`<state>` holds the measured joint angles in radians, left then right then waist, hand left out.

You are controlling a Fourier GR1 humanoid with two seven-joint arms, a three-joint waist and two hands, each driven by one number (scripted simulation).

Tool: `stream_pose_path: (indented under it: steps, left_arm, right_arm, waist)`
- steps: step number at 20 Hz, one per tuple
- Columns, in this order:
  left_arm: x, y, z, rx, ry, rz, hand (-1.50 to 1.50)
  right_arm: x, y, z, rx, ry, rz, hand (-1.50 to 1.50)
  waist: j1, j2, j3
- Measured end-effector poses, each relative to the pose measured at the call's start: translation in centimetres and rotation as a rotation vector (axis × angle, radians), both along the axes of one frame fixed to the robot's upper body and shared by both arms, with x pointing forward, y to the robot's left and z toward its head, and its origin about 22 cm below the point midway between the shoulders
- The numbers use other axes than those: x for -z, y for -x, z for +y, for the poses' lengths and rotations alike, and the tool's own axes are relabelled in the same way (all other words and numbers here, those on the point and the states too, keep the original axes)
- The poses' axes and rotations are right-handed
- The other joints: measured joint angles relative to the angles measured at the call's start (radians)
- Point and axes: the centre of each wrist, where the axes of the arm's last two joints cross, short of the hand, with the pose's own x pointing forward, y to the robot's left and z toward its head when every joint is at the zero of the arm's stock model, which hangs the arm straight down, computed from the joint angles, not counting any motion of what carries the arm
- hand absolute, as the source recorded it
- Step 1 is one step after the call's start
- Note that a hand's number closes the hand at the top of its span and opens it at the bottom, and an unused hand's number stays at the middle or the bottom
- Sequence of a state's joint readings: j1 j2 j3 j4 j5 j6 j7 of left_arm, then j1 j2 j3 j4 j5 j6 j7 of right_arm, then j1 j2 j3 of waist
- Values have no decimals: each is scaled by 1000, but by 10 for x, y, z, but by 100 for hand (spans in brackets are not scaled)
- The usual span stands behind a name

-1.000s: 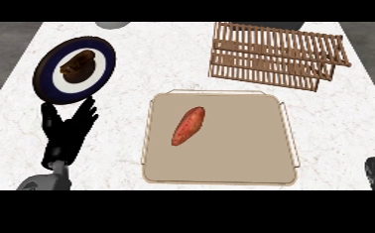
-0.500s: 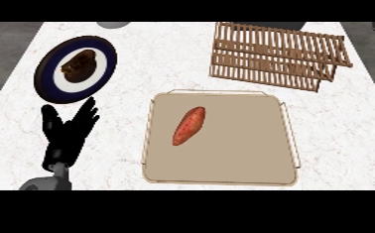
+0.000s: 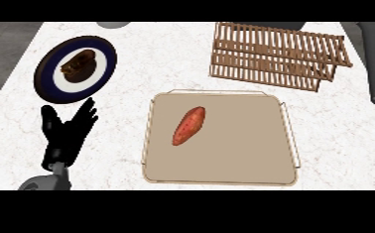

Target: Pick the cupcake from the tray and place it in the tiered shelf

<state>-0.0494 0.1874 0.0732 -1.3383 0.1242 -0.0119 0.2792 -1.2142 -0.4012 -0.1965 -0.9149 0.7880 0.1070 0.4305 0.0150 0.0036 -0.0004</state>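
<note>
A beige tray [image 3: 278, 172] lies on the counter at centre right, and the only thing on it is an orange-red, elongated sweet potato [image 3: 188, 126], lying at a slant on its left half. At the upper left, a brown cupcake-like item [image 3: 79, 65] sits on a blue-rimmed white plate [image 3: 45, 85]. The wooden slatted tiered shelf [image 3: 275, 56] stands at the upper right. My left hand [image 3: 67, 137] is at the lower left, below the plate and left of the tray, open with its fingers pointing up and holding nothing. My right hand does not show.
My dark right arm reaches in over the white marble counter's edge at the far right [image 3: 366, 63], and the counter drops off at the upper left corner. A grey round object [image 3: 111, 24] peeks in at the top edge.
A grey sliver at the lower right edge a second ago has left the view. The left hand, tray, plate and shelf have not moved.
</note>
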Motion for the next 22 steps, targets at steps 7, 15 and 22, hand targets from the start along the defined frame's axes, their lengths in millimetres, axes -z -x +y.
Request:
stream_pose_path:
  steps: [7, 15, 22]
  left_arm:
    - [-6, -2, -6, -2, 1, -2, 0]
    - [-5, 0, -8, -3, 2, 3, 0]
    - [-2, 5, -7, -9, 6, 2, 0]
  right_arm:
    - [3, -9, -7, -34, 10, -8, 150]
    - [0, -12, -19, 21, -122, -46, -150]
    - [-5, -8, -27, 29, -370, -124, -150]
  waist:
    - [-1, -1, 0]
    - [-4, -2, 0]
    - [-4, -3, 1]
